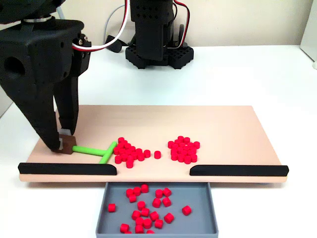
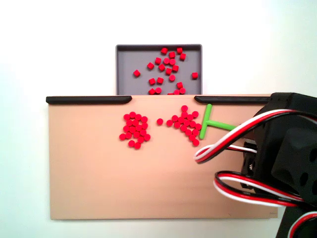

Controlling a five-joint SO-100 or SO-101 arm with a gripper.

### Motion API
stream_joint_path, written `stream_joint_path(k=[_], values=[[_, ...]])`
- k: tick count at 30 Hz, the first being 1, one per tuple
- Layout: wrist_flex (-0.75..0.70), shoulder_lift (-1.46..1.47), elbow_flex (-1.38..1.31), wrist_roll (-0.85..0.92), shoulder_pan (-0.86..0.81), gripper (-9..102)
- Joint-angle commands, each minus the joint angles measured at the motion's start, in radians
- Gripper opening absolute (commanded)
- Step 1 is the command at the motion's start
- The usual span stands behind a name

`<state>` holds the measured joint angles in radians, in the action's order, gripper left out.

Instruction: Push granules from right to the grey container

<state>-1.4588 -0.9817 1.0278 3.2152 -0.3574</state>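
Red granules [image 1: 130, 152] lie in two loose heaps on the beige board [image 1: 223, 129], and we also see a good number of them inside the grey container [image 1: 210, 218], which sits on the white desk [image 1: 247, 74] just beyond the board's front edge, under the gap between the two black strips [image 1: 67, 168]. In a fixed view from the front, one heap lies left of the board's middle, touching the crossbar of a green T-shaped stick [image 1: 96, 150]; the other heap [image 1: 183, 148] lies right of the middle, and a single granule [image 1: 157, 154] sits between the two. We see the black end effector [image 1: 63, 144] at the board's left end in this view, its two fingers together on a small brown block at the tip of the stick's long stem, so it is clamped on the stick. The stick lies flat on the board, its stem running along the front edge and its crossbar angled toward the left strip. In a fixed view from above, the container [image 2: 124, 69] is at the top, the stick [image 2: 210, 123] is toward the board's right end, and the arm's black body with its red, white and black wires [image 2: 237, 136] covers the lower right corner; there we cannot make out the fingers themselves.
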Motion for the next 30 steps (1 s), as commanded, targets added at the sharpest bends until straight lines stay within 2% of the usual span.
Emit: stream_joint_path(k=[1,30], values=[[-0.006,-0.021,-0.018,0.371,0.011,0],[-0.011,-0.035,-0.012,0.221,0.051,0]])
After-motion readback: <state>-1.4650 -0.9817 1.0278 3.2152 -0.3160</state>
